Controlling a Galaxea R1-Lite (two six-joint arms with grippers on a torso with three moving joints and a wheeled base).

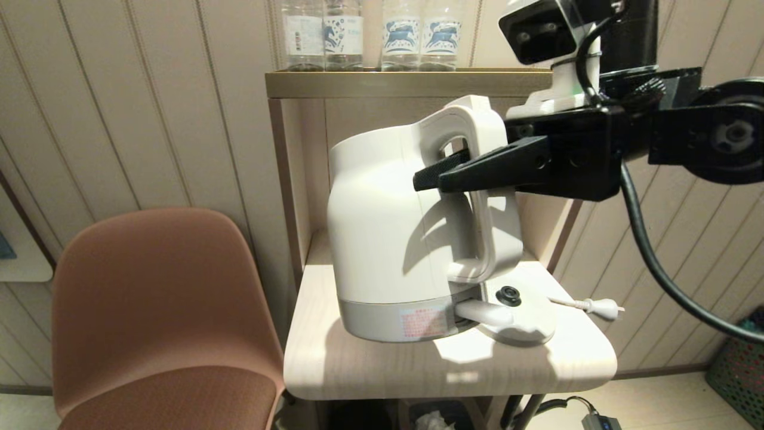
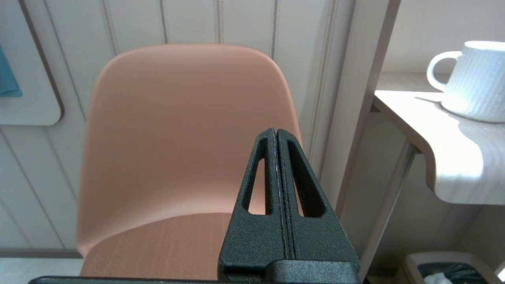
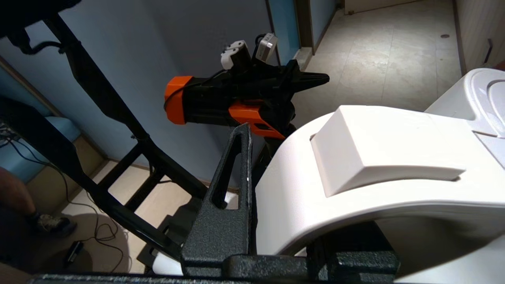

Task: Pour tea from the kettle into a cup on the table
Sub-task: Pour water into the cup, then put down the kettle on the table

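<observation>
The white kettle (image 1: 382, 239) is off its round base (image 1: 528, 319) and held above the left part of the table (image 1: 370, 370), leaning slightly. My right gripper (image 1: 433, 176) is shut on the kettle's loop handle (image 3: 375, 157), one finger (image 3: 232, 197) outside the loop and the other through it. The kettle hides the cup in the head view. In the left wrist view the ribbed white cup (image 2: 477, 83) stands upright on the table (image 2: 453, 157). My left gripper (image 2: 275, 130) is shut on nothing, low beside the table and facing the chair.
A brown chair (image 1: 155, 310) stands left of the table. Clear water bottles (image 1: 370, 33) line the shelf top (image 1: 412, 82). The base's cord and plug (image 1: 600, 307) lie at the table's right. A green basket (image 1: 740, 358) sits on the floor at right, a bin (image 2: 446, 268) under the table.
</observation>
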